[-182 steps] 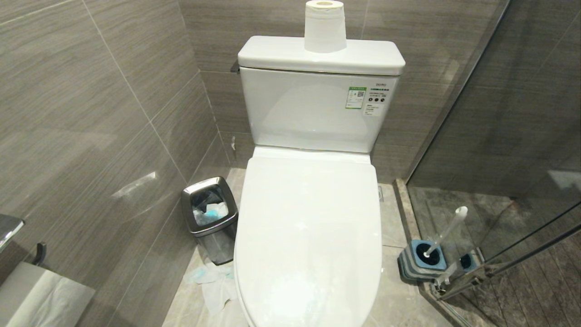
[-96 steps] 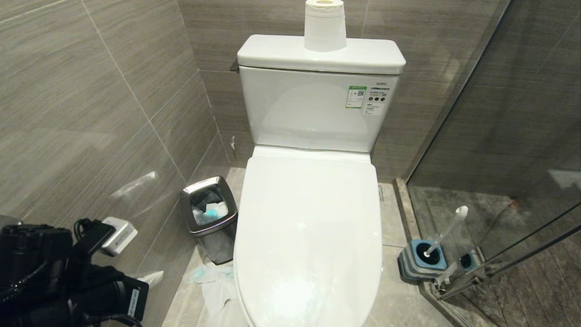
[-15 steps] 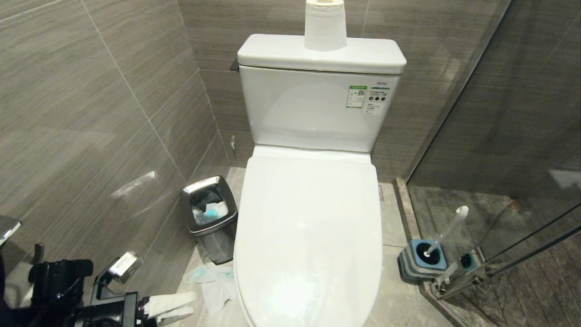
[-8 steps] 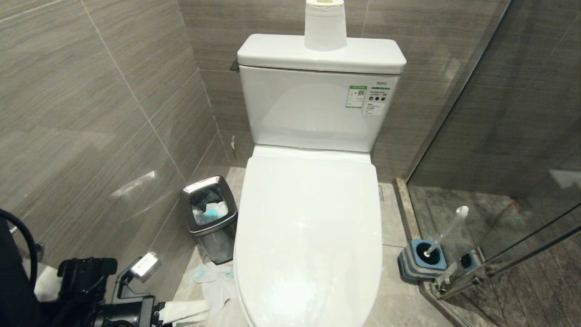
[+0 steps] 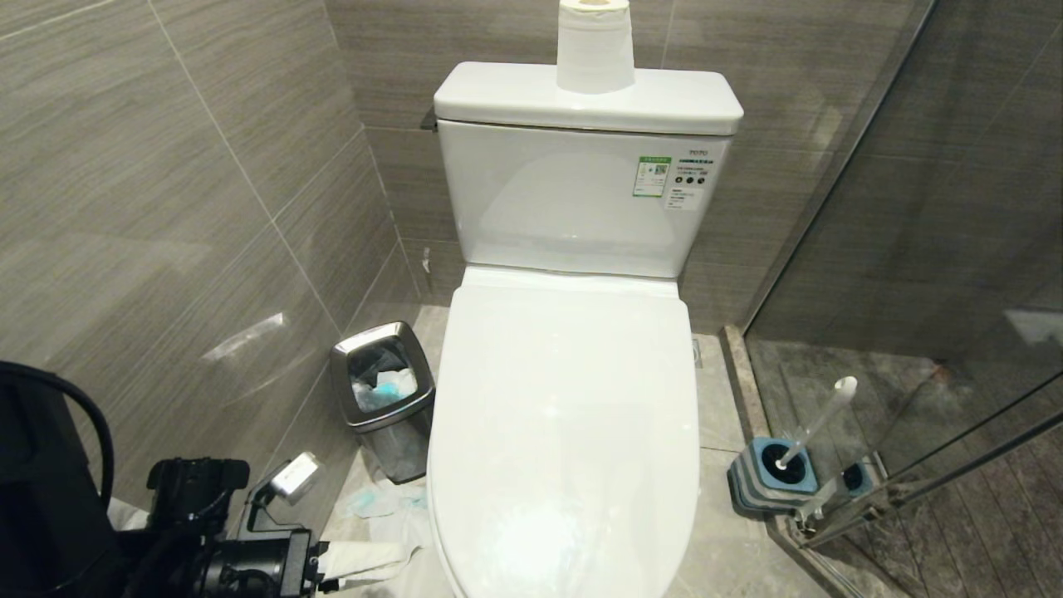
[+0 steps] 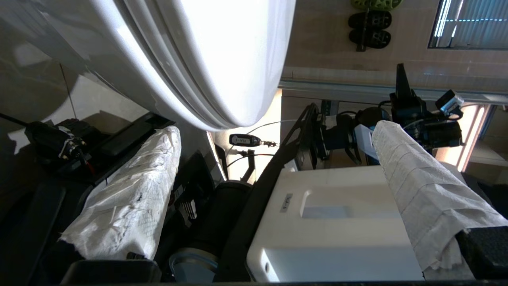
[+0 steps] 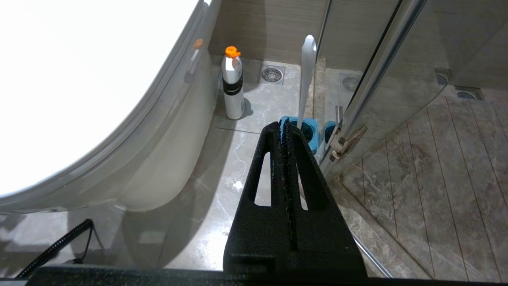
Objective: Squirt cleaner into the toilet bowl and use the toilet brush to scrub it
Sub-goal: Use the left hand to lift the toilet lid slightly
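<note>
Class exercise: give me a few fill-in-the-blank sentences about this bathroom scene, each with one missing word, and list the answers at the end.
1. The toilet's lid is ____.
2. The paper roll stands on the ____.
3. The brush sits in a holder on the toilet's ____ side.
4. The left gripper, fingers wrapped in paper, is ____.

Answers: closed; tank; right; open

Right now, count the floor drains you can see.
3: one floor drain behind the cleaner bottle, two drains beyond the glass door. Others may be hidden.

light: uneven, overhead, with distinct shadows; glare: toilet lid (image 5: 565,432) blown white in wrist views; focus: sharp
</note>
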{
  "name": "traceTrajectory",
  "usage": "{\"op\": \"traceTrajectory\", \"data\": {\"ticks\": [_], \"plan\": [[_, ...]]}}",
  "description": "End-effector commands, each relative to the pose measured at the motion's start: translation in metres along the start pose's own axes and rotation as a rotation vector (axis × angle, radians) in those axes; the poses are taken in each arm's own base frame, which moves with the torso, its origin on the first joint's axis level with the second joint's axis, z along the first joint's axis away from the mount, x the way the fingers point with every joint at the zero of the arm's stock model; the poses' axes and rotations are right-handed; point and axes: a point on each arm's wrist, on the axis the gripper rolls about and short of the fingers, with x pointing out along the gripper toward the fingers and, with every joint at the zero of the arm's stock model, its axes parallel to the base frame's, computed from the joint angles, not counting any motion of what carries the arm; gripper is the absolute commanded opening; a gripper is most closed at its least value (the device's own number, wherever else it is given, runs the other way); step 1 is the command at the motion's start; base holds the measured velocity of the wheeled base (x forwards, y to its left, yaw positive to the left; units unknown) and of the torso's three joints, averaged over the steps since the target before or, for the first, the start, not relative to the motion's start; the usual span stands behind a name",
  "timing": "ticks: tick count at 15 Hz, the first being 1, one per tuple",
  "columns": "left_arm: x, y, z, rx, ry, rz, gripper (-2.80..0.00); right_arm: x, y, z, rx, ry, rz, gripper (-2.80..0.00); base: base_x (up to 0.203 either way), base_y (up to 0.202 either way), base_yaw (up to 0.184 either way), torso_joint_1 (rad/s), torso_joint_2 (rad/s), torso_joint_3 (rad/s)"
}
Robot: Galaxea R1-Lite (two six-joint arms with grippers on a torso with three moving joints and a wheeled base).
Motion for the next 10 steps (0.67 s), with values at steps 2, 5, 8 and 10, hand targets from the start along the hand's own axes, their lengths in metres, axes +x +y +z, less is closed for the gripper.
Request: {"op": "traceTrajectory", "data": {"ticks": [2,5,8,10], "plan": [[0.006,0.010,0.014,0.013,0.000,-0.008,0.00,0.000,0.000,0.000,0.000,0.002,0.000,-2.80,0.000,0.000,0.000,0.000,0.00,0.000],[0.012,0.015,0.015,0.005,0.019,-0.012,0.00,0.000,0.000,0.000,0.000,0.001,0.000,-2.80,0.000,0.000,0.000,0.000,0.00,0.000],[0.017,0.018,0.019,0.015,0.025,-0.013,0.00,0.000,0.000,0.000,-0.001,0.002,0.000,-2.80,0.000,0.000,0.000,0.000,0.00,0.000],[0.018,0.019,0.020,0.018,0.027,-0.012,0.00,0.000,0.000,0.000,0.000,0.001,0.000,-2.80,0.000,0.000,0.000,0.000,0.00,0.000]]}}
